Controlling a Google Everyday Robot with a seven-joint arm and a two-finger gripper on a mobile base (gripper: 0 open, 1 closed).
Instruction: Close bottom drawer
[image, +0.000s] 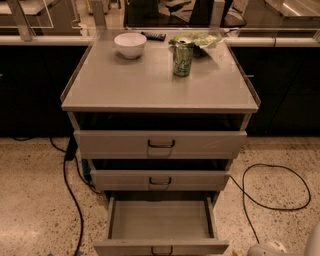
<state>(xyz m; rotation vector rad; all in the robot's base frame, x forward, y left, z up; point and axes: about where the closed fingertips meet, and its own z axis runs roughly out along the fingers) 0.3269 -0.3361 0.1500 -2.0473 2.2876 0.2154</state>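
Note:
The bottom drawer (160, 221) of the grey-beige cabinet is pulled far out toward me, and its inside is bare. Its front panel with the small dark loop handle (161, 250) lies at the lower edge of the view. The middle drawer (160, 179) and top drawer (160, 144) above it each stand slightly out. My gripper (267, 248) shows only as a pale rounded shape in the bottom right corner. It is low to the right of the bottom drawer's front and apart from it.
On the cabinet top (150, 85) stand a white bowl (130, 45), a green can (183, 59), a green bag (200, 40) and a dark remote (154, 36). Black cables lie on the speckled floor at left (67, 185) and right (280, 185). Dark counters stand behind.

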